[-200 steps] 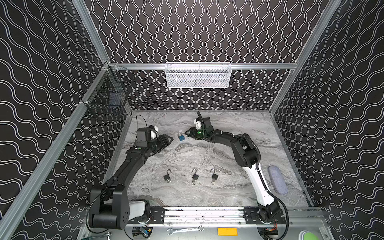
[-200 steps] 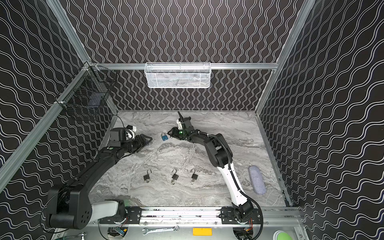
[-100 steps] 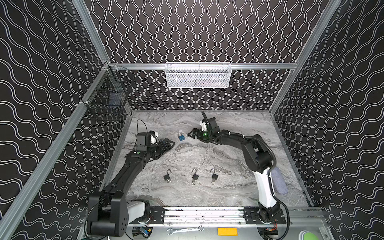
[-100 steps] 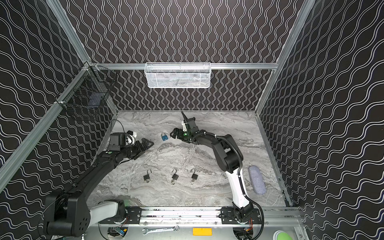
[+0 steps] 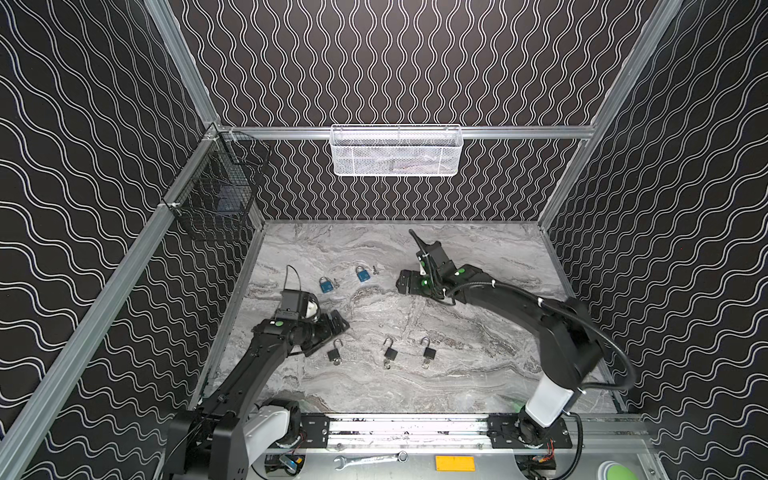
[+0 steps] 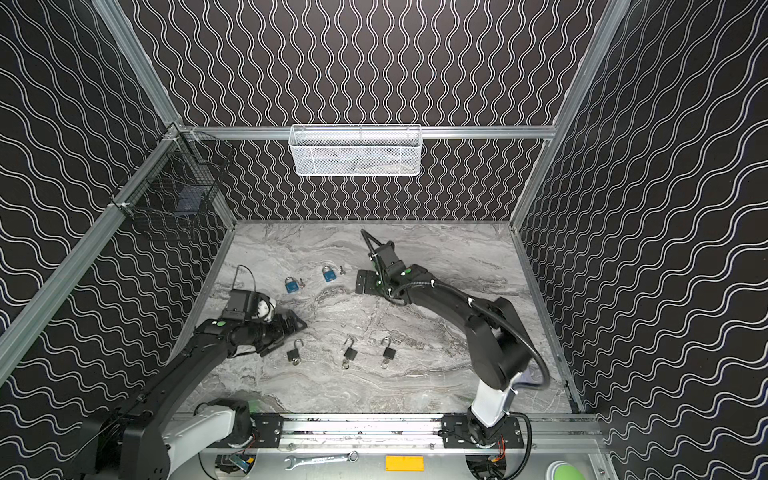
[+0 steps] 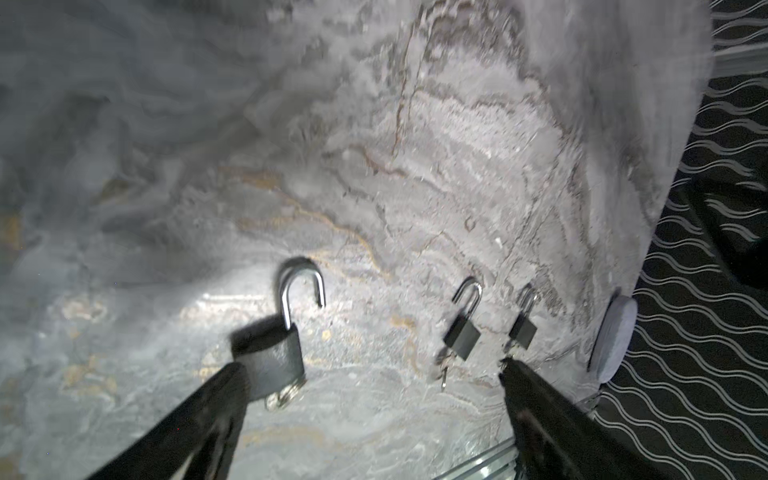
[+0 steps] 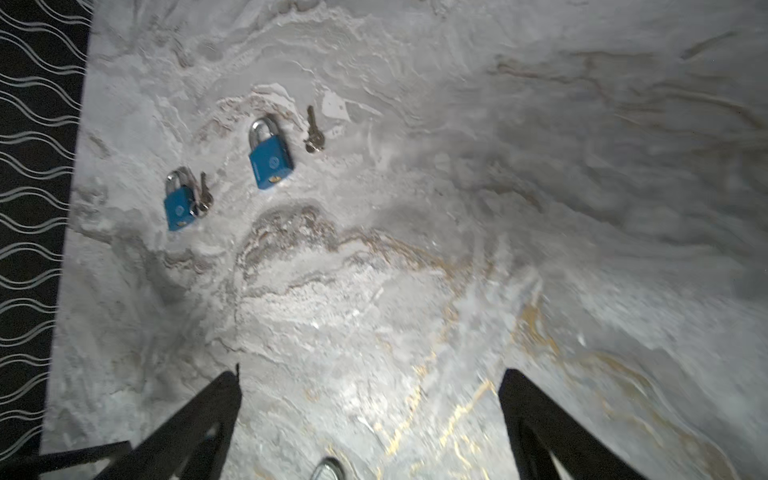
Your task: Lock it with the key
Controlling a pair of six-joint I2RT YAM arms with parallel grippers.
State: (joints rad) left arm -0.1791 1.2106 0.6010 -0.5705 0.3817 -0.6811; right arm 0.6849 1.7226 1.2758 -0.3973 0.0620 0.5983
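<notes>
Two shut blue padlocks (image 5: 326,285) (image 5: 363,274) lie at the back, also in the right wrist view (image 8: 178,210) (image 8: 270,160). A loose key (image 8: 313,131) lies beside the farther one, and another key (image 8: 203,197) rests against the nearer one. Three black padlocks (image 5: 334,354) (image 5: 390,353) (image 5: 429,353) with raised shackles and keys in their bases lie in a front row. My left gripper (image 5: 338,326) is open and empty just behind the leftmost black padlock (image 7: 272,357). My right gripper (image 5: 405,282) is open and empty, to the right of the blue padlocks.
A grey oval pad (image 7: 613,338) lies near the table's right edge. A white mesh basket (image 5: 395,151) hangs on the back wall and a black wire basket (image 5: 216,199) on the left wall. A wrench (image 5: 370,459) lies on the front rail.
Both grippers opened wider and drew away from the blue padlocks, the left toward the front, the right to the right. A second blue padlock now shows where the left gripper was.
</notes>
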